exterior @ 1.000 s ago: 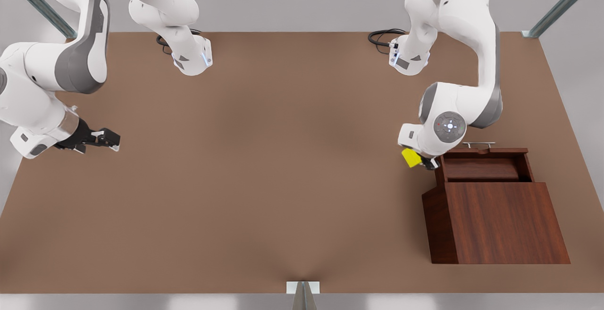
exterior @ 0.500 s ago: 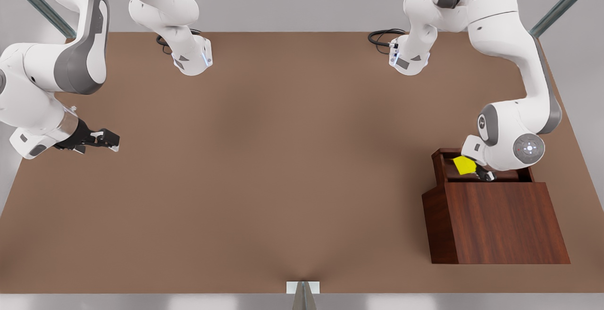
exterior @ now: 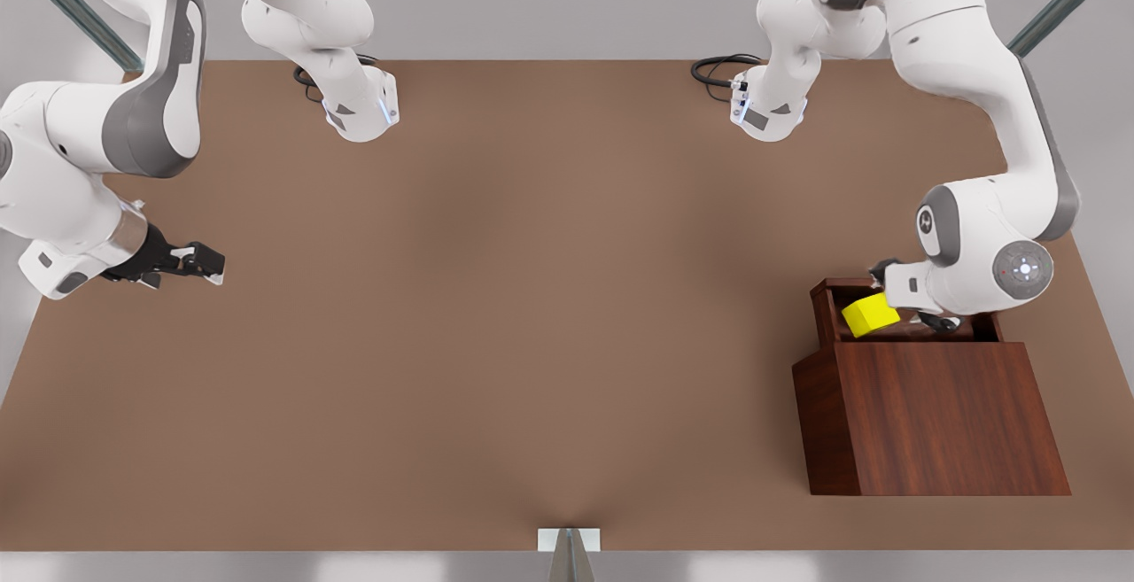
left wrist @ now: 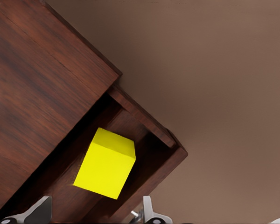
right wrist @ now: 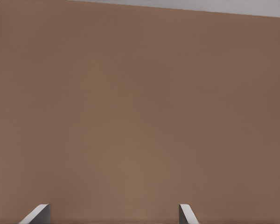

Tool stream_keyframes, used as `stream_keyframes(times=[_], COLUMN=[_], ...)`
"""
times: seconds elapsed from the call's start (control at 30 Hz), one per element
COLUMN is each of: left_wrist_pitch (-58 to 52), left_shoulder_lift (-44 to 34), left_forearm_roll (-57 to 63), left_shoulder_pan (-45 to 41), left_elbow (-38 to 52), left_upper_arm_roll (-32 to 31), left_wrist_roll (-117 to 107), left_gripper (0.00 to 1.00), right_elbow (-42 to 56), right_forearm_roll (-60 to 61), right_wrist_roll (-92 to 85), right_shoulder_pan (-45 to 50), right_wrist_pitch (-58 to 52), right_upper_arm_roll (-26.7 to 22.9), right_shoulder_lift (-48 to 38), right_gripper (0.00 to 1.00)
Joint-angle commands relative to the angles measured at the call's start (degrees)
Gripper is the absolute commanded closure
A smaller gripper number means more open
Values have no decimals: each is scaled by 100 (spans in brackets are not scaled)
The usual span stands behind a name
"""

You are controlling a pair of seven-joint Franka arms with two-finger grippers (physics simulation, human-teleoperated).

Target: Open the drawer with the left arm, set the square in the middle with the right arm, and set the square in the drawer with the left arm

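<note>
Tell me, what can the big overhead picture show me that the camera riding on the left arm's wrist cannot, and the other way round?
The front view takes in both arms: the right gripper waits open at that view's left, over the bare table, and the whole cabinet shows. The left wrist view looks closely down between the left gripper's fingertips, spread wide apart, with the square loose between and beyond them, touching neither. Both show the yellow square inside the open drawer.
</note>
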Motion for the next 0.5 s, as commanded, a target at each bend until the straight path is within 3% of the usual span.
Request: stream_keyframes(times=[0.0,0.1,0.23,0.27,0.47], left_wrist_pitch=[-48,-101,-22,-13,-22], left_shoulder_lift=[2,63,37,-33,-253], left_forearm_roll=[-8,-43,791,898,977], left_shoulder_pan=[5,48,2149,2448,2607], left_elbow=[60,824,1625,1625,1581], left_upper_arm_roll=[-1,-334,-3156,-3595,-3807], left_wrist_roll=[-167,-2954,-4967,-5292,-5390], left_gripper=[0,0,0,0,0], right_elbow=[0,0,0,0,0], right_forearm_roll=[0,0,0,0,-9], right_wrist_roll=[4,4,4,4,4], right_shoulder_pan=[1,9,18,9,27], right_wrist_pitch=[0,0,0,0,0], right_upper_arm_roll=[0,0,0,0,0], right_shoulder_lift=[0,-9,-9,-9,-9], right_gripper=[0,0,0,0,0])
